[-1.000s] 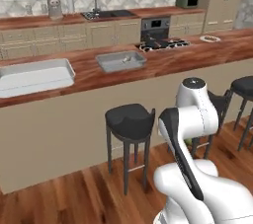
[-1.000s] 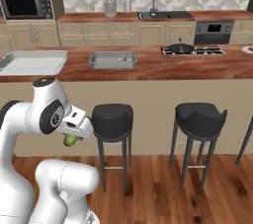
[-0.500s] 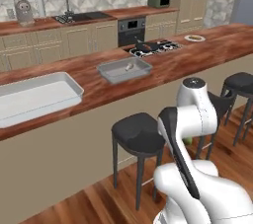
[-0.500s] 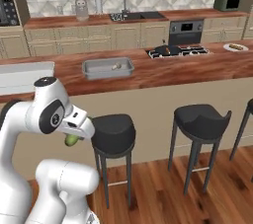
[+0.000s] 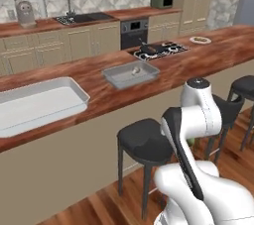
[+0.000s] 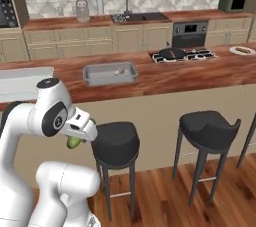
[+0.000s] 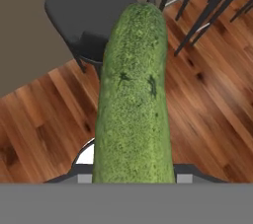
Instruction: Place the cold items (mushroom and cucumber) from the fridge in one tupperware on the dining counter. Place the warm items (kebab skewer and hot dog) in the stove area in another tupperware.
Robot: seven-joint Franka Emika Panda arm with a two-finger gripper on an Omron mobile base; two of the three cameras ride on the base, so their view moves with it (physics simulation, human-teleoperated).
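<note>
My gripper is shut on the dark green cucumber, held low beside my body in front of the dining counter. In the hand view the cucumber runs up the middle and hides the fingertips. A grey tupperware on the counter holds the small tan mushroom, which also lies in the tupperware as a tan speck. The wide white tupperware sits at the counter's left. The kebab skewer and hot dog are too small to make out. A grey wall stands far right.
Black bar stools stand along the counter's near side over a wood floor. A stove with a dark pan and a small white plate sit on the counter's right part. A back counter carries a sink.
The whole picture has shifted: the base has driven, and the counter and stools now look nearer and turned. The gripper still holds the cucumber the same way.
</note>
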